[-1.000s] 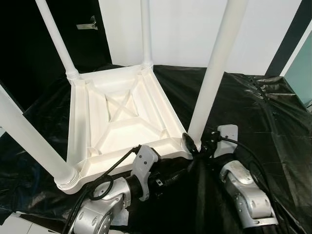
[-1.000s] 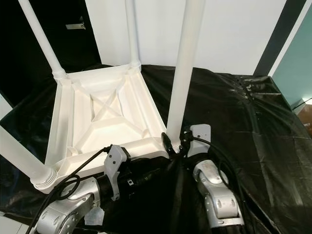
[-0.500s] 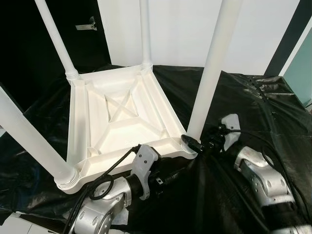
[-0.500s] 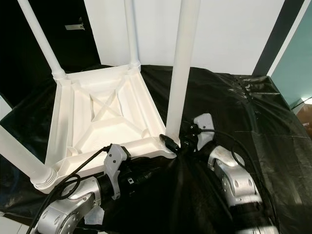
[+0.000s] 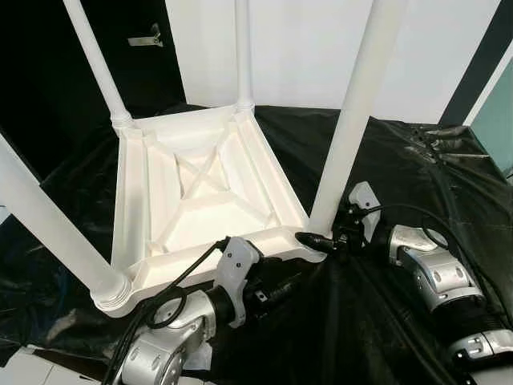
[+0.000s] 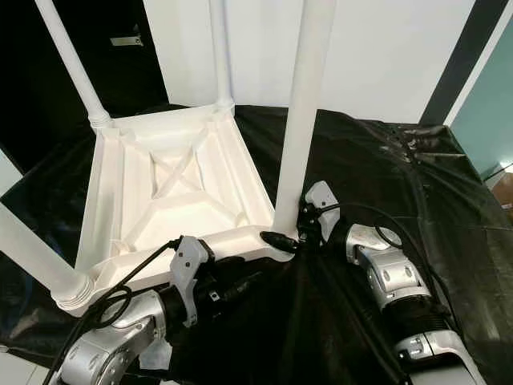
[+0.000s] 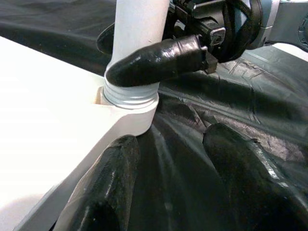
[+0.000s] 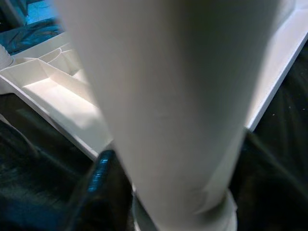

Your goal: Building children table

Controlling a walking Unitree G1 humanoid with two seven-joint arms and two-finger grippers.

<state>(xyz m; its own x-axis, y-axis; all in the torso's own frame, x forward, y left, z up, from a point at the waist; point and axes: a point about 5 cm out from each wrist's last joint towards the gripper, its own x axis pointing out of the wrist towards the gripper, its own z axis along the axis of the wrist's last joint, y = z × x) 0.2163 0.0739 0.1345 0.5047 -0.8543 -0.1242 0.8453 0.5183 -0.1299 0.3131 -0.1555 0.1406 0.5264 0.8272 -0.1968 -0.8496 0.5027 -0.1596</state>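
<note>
The right tool (image 5: 314,239) is clamped round the foot of the near right leg (image 5: 353,112), one black finger (image 7: 159,60) wrapped across the threaded collar just where the leg enters the corner socket. The upturned tabletop (image 5: 200,188) lies on the black sheet (image 5: 417,184), ribbed underside up, its near edge right in front of both tools, and the other three legs stand in their corners beyond and beside them.

The left tool (image 7: 171,192) sits low, just under that same corner, fingers spread wide with only sheet between them, the left finger touching the tabletop's edge.

Here's the worry: the grip is right at the base of a long leg. If the wrist turns off-axis, I'd judge the leg could lean and cross-thread, or the finger could slide off the ridged collar. The tabletop is not pinned either, so a hard twist may spin the whole piece on the slick sheet, and loose sheet could get nipped under the corner.

Compared with a second ago, the right forearm has swung out to the side and now lies flatter, its fingers reaching the leg sideways instead of from below. The left arm looks unchanged. The tabletop shows only a slight shift, likely the camera.
</note>
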